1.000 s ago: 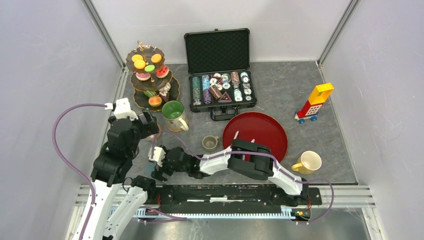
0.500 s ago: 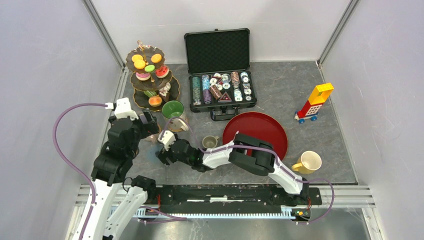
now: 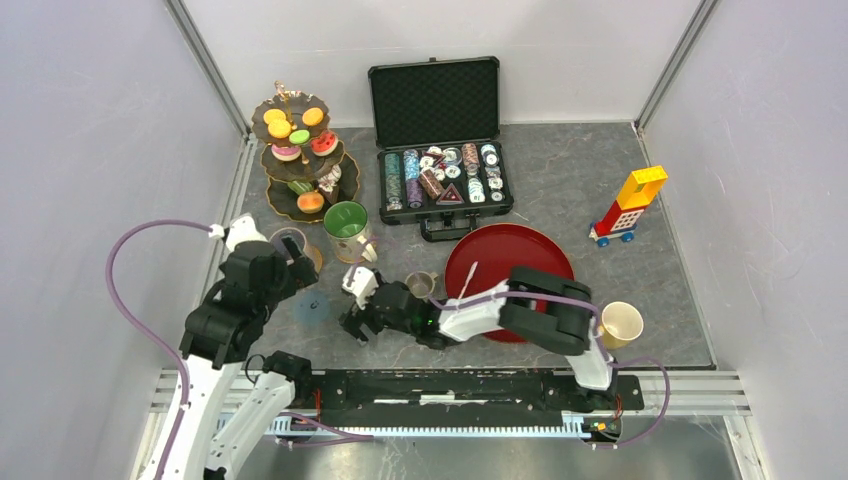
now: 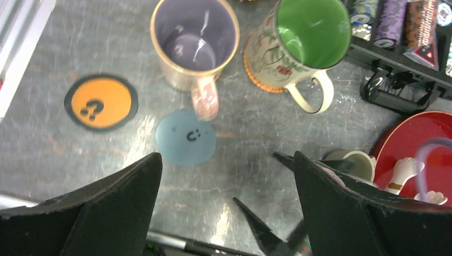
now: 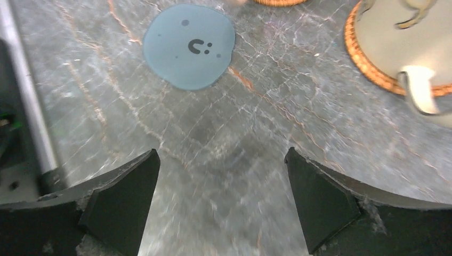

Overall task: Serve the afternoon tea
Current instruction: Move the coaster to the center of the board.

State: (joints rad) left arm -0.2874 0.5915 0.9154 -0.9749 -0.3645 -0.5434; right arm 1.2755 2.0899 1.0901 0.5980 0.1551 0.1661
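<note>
Lilac mug (image 4: 194, 42): upright and empty on the counter (image 4: 256, 128), just left of the green mug (image 4: 306, 40) and apart from it. Its pink handle points toward the near edge. In the left wrist view the handle tip overlaps the far rim of the blue coaster (image 4: 186, 137); cannot tell whether they touch. The orange coaster (image 4: 101, 101) lies left of the blue one, bare.

Left end effector (image 4: 228, 160): fingers spread, nothing between them. The mug is ahead of it, slightly left of the gap's midline, with the blue coaster in between. The handle's axis runs roughly toward this wrist.

Right end effector (image 5: 221, 154): likewise spread and empty, low over the counter. The blue coaster is ahead and to its left; the mug body is outside its view.

Judgement: the left arm is nearer the mug and better lined up. A short carry toward the near edge would seat the mug on the blue coaster.
</note>
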